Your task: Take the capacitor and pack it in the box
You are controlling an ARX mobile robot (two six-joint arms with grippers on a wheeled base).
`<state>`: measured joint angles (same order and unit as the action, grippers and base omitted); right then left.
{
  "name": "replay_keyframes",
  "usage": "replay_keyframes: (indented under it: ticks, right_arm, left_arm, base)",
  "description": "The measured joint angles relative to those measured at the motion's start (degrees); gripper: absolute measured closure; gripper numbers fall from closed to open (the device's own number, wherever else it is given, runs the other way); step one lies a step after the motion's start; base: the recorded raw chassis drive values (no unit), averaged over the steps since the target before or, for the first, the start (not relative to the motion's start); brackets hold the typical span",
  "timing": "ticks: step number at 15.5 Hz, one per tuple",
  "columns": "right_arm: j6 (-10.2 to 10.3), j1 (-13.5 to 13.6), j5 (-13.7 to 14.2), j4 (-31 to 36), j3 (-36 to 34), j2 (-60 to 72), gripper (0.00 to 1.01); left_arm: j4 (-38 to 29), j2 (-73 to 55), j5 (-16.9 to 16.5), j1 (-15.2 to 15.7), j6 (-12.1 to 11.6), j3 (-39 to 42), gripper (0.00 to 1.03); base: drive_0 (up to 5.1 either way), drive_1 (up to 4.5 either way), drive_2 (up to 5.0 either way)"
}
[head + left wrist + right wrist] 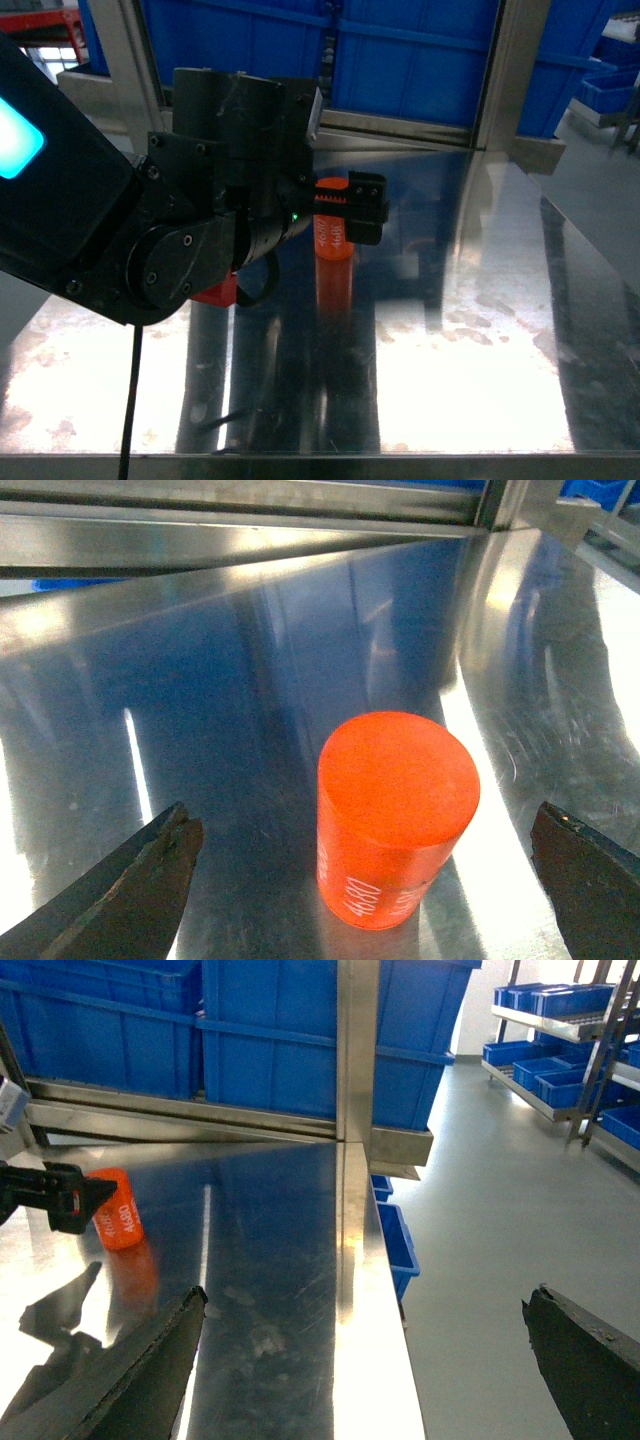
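The left gripper [365, 880] is spread wide, holding nothing, with one dark finger on each side of the orange capacitor [397, 815], which stands upright on the steel counter [250, 710]. The fingers are not touching it yet. In my judgement the main risk is here: the capacitor is smooth and round, the counter is slippery, so if one finger arrives first it may push the cylinder over or let it roll away. The reflections can also mislead about its real position. The right gripper [365, 1355] is also released and empty, well apart at the counter edge. Further back stand blue bins [420, 50]. The box is not visible in any view.
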<state>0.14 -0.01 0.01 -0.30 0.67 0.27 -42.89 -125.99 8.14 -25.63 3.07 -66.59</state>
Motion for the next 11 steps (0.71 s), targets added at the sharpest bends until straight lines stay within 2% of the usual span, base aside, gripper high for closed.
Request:
replay_keyframes:
  ticks: [8, 9, 10, 11]
  right_arm:
    - [0.0, 0.0, 0.0, 0.0, 0.0, 0.0, 0.03]
    - [0.0, 0.0, 0.0, 0.0, 0.0, 0.0, 0.03]
    - [0.0, 0.0, 0.0, 0.0, 0.0, 0.0, 0.03]
    - [0.0, 0.0, 0.0, 0.0, 0.0, 0.0, 0.03]
  left_arm:
    - [2.6, -4.8, 0.4, -0.5, -0.1, -5.3, 0.05]
    - [3.7, -7.1, 0.7, -0.5, -0.1, -7.7, 0.05]
    - [7.0, -11.1, -0.6, -0.5, 1.3, -13.3, 0.05]
    - [8.9, -13.6, -0.7, -0.4, 2.9, -16.7, 0.27]
  base:
    - [0.0, 0.00, 0.0]
    - [0.0, 0.00, 0.0]
    - [0.0, 0.00, 0.0]
    - [0.0, 0.00, 0.0]
